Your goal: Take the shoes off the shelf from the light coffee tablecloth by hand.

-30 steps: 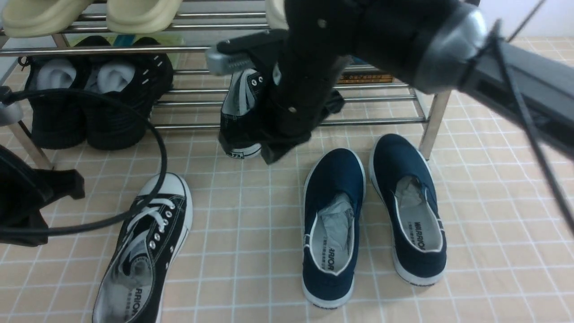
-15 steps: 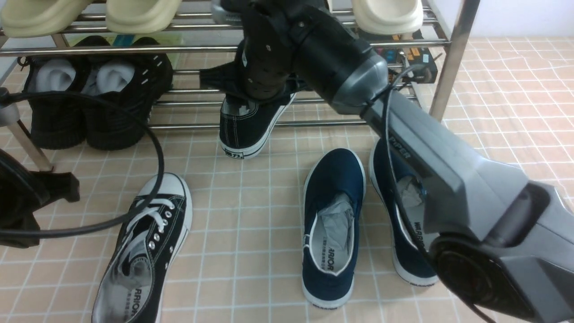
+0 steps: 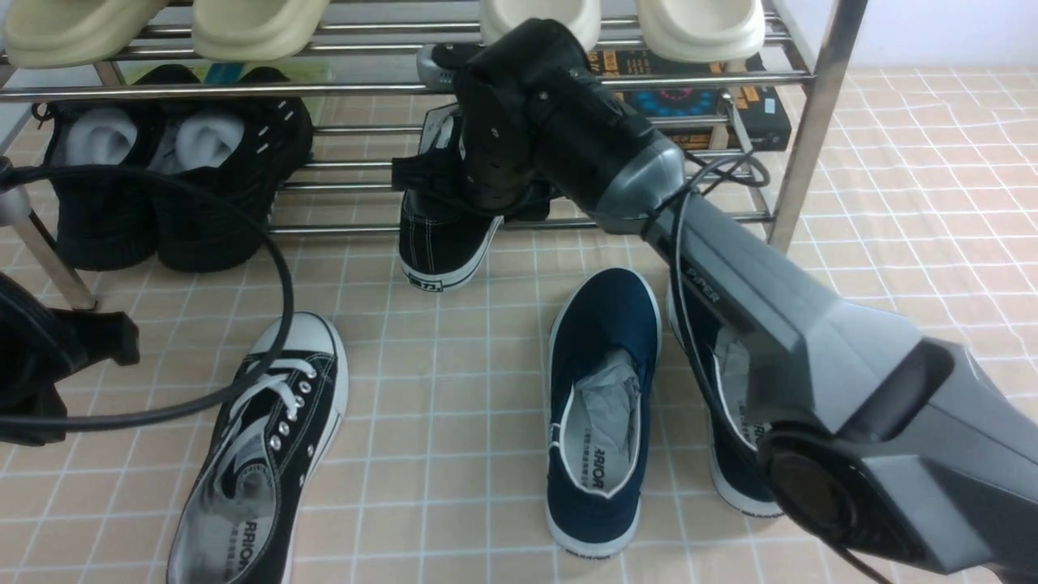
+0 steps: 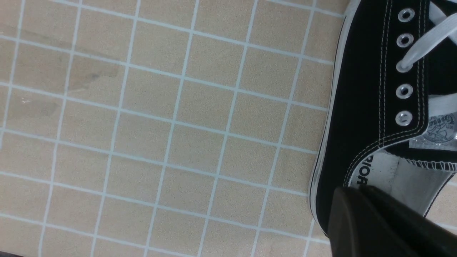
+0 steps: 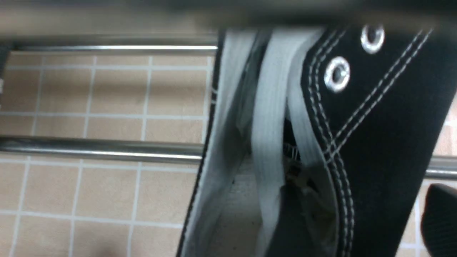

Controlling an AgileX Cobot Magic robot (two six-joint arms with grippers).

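Note:
One black canvas sneaker with white laces lies on the light coffee tablecloth at front left; it also shows in the left wrist view. The other sneaker rests on the chrome shelf's bottom bars, heel jutting out towards me. My right gripper is open astride its side wall, one finger outside and apart from the canvas. My left gripper hovers at far left, shut and empty, its fingertips to the left of the first sneaker.
Two navy slip-ons lie right of centre, the right one partly behind my right arm. All-black shoes with grey paper fill the shelf's left. Cream slippers sit on the upper tier. A black cable loops over the first sneaker.
My right arm has swung down and its elbow now fills the lower right. The gripper has gone deeper into the shelf around the sneaker. The sneaker has barely moved.

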